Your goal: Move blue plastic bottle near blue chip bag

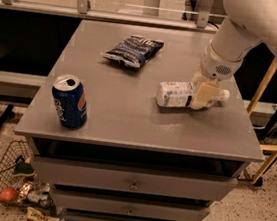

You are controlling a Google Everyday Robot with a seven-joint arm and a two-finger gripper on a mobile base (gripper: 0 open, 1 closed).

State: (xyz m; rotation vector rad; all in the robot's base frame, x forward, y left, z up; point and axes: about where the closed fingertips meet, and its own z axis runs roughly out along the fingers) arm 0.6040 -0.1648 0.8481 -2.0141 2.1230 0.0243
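Sitting at the cap end of the blue plastic bottle (174, 95), the gripper (203, 94), whose closure I cannot tell, is facing the whole carry toward the blue chip bag (133, 50) at ten o'clock.

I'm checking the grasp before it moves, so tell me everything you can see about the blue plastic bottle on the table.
The blue plastic bottle is small, clear plastic with a pale blue-white label and a white cap. It lies on its side on the grey table, right of centre, cap pointing right. The gripper is down over its neck end, covering that part. Nothing else touches it.
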